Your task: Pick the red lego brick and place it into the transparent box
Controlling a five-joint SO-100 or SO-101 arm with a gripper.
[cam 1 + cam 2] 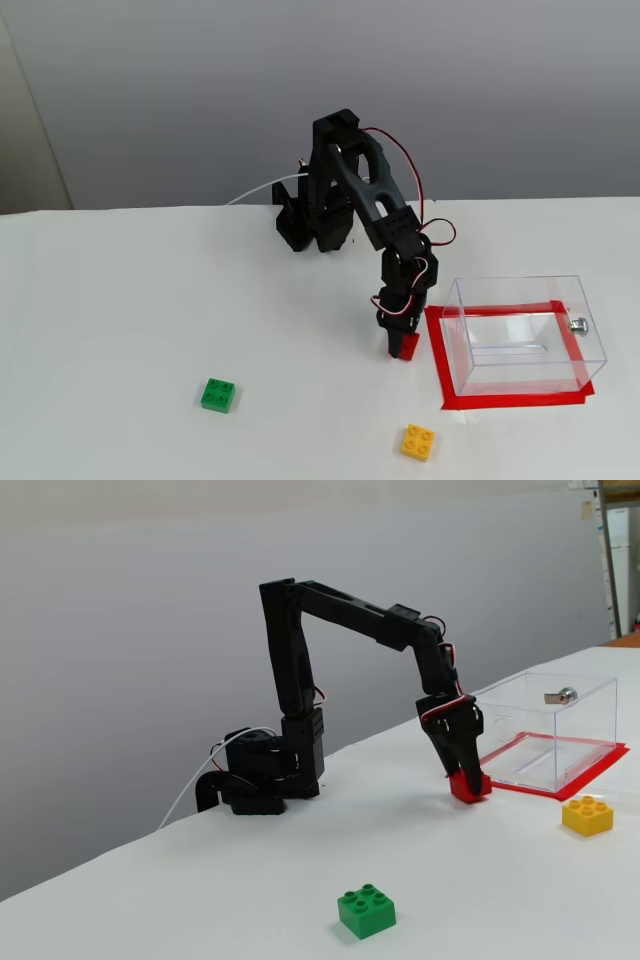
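The red lego brick (408, 346) (468, 787) sits on the white table just left of the red tape outline, between the fingertips of my black gripper (400, 345) (464, 777). The gripper points straight down and its jaws are closed around the brick. The brick looks to be touching the table or barely above it. The transparent box (523, 334) (553, 730) stands upright inside the tape outline, to the right of the gripper in both fixed views, with a small silver knob (577, 323) on its right wall. The box looks empty.
A green brick (219, 395) (366, 910) lies at the front left. A yellow brick (418, 442) (587, 815) lies in front of the box. A red tape outline (515, 398) frames the box. The arm's base (312, 225) stands at the back.
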